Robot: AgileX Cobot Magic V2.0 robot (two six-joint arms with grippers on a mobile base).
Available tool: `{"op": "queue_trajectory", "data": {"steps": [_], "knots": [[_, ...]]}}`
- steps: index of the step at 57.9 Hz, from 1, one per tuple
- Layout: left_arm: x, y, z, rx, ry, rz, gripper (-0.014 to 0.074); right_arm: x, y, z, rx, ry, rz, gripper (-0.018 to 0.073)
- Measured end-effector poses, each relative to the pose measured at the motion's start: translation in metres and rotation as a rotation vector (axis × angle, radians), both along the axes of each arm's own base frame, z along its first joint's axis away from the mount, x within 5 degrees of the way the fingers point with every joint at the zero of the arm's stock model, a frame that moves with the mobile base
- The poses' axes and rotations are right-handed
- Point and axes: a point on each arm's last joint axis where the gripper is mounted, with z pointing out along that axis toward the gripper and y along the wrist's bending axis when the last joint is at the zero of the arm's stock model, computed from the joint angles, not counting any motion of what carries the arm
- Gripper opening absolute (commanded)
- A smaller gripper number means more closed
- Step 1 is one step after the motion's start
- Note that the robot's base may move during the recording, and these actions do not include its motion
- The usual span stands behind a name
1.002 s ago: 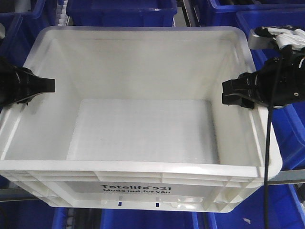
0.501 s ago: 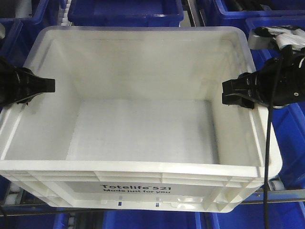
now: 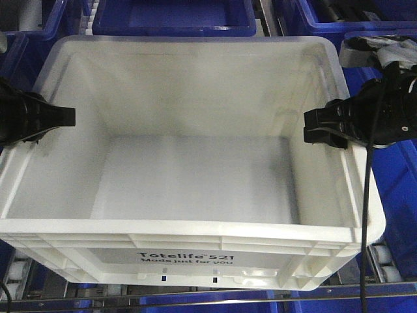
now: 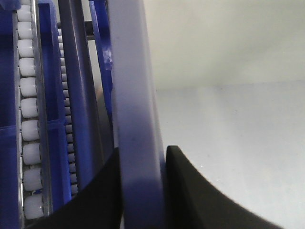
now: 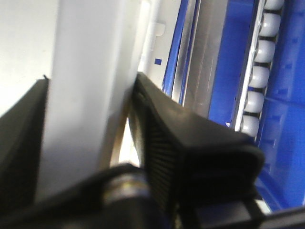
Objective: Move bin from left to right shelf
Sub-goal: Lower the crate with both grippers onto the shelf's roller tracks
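A large empty white bin (image 3: 195, 189) marked "Totelife 521" fills the front view, held up between my two grippers. My left gripper (image 3: 55, 117) is shut on the bin's left rim; in the left wrist view its black fingers (image 4: 190, 191) clamp the rim (image 4: 136, 119) from both sides. My right gripper (image 3: 319, 128) is shut on the right rim; in the right wrist view its ribbed finger (image 5: 162, 138) presses the white wall (image 5: 86, 86).
Blue bins (image 3: 169, 16) sit on shelves behind and beside the white bin. A roller rail with white rollers (image 4: 28, 119) runs along the left, and another (image 5: 259, 71) along the right. A metal shelf rail (image 3: 195, 301) lies below the bin's front.
The blue bins and the shelf rail behind and below have slid downward in the front view. The white bin and both grippers hold the same place in the frame.
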Motion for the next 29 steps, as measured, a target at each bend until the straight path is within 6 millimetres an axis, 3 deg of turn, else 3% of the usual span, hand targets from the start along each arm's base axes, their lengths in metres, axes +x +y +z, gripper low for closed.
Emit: {"op": "queue_trajectory", "data": {"steps": [29], "knots": [[0.0000, 0.0000, 0.0000, 0.000, 0.000, 0.000, -0.0006, 0.0000, 0.0000, 0.0000, 0.000, 0.000, 0.000, -0.0004]]}}
